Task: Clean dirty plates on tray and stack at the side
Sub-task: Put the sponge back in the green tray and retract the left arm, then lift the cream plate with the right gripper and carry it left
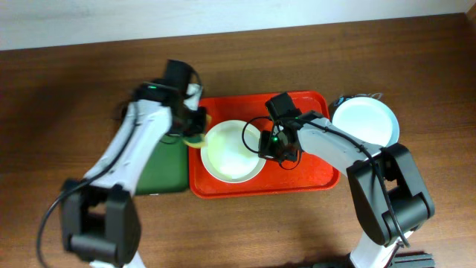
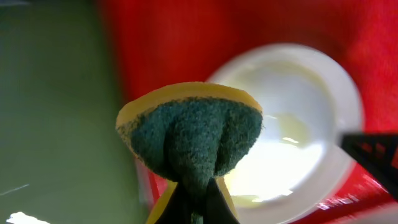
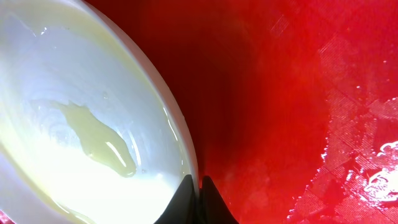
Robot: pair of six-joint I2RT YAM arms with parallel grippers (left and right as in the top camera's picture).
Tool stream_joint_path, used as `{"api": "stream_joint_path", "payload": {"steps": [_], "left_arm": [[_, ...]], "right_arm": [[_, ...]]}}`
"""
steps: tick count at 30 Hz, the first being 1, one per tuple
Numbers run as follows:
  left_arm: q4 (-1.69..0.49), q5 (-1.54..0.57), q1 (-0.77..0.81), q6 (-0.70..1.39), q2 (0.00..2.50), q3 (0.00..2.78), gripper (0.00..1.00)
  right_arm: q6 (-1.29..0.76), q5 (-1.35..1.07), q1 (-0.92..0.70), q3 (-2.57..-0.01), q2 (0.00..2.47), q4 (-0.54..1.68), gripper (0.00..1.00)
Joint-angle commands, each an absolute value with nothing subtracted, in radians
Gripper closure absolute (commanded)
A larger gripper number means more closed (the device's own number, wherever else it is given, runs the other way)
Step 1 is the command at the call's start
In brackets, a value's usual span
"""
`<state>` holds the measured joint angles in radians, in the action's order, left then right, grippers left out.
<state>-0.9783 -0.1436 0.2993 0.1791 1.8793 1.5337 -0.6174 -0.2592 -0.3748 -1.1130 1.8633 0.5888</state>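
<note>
- Two jaws of the right gripper [image 3: 199,185] are pinched tight on the right-hand rim of the cream-white plate [image 3: 74,124]. The plate sits on the red tray [image 3: 280,93] with a yellowish pool in its bowl.
- The left gripper [image 2: 196,202] has its jaws closed on a yellow-and-green sponge [image 2: 193,134]. The sponge hangs just beside the plate's left rim, above the border between the red tray and the dark green tray [image 2: 50,112].
- From the sponge, the plate's bowl lies to the right, between the two arms. The left arm seems the one placed to wipe, while the right steadies the plate.
- Farthest out, a pale plate [image 1: 364,121] rests on the worktop [image 1: 74,89] just beside the tray's right end, probably the stack.
</note>
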Motion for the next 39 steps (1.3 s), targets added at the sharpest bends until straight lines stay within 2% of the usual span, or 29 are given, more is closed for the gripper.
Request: {"api": "stream_joint_path", "payload": {"steps": [1, 5, 13, 14, 15, 16, 20, 25, 30, 33, 36, 39], "left_arm": [[-1.028, 0.088, 0.195, 0.167, 1.829, 1.55, 1.0], [-1.029, 0.088, 0.143, 0.167, 1.855, 1.509, 1.0], [-0.894, 0.121, 0.141, 0.171, 1.985, 1.361, 1.0], [-0.891, 0.121, 0.141, 0.171, 1.992, 1.361, 0.98], [-0.891, 0.121, 0.141, 0.171, 1.991, 1.364, 0.56], [-0.906, 0.12, 0.141, 0.171, 1.991, 1.383, 0.02], [-1.056, 0.115, 0.121, 0.236, 1.944, 1.571, 0.01], [-1.146, 0.113, -0.012, 0.27, 1.79, 1.84, 0.01], [-1.143, 0.113, -0.147, 0.269, 1.739, 1.847, 0.01], [-1.143, 0.113, -0.152, 0.269, 1.739, 1.847, 0.01], [-1.143, 0.113, -0.15, 0.269, 1.739, 1.847, 0.01], [-1.143, 0.113, -0.149, 0.269, 1.739, 1.847, 0.01]], "right_arm": [[-0.618, -0.234, -0.381, -1.1, 1.86, 0.59, 0.96], [-0.611, -0.231, -0.381, -1.1, 1.86, 0.589, 0.96], [-0.611, -0.231, -0.381, -1.1, 1.86, 0.587, 0.96], [-0.611, -0.231, -0.381, -1.1, 1.86, 0.587, 0.96], [-0.611, -0.231, -0.381, -1.1, 1.86, 0.587, 0.96], [-0.611, -0.231, -0.381, -1.1, 1.86, 0.587, 0.96], [-0.611, -0.231, -0.381, -1.1, 1.86, 0.587, 0.94], [-0.611, -0.231, -0.381, -1.1, 1.86, 0.587, 0.91], [-0.611, -0.223, -0.381, -1.1, 1.86, 0.582, 0.87], [-0.611, -0.223, -0.381, -1.1, 1.86, 0.583, 0.81], [-0.611, -0.223, -0.381, -1.1, 1.86, 0.579, 0.71], [-0.611, -0.223, -0.381, -1.1, 1.86, 0.579, 0.7]]}}
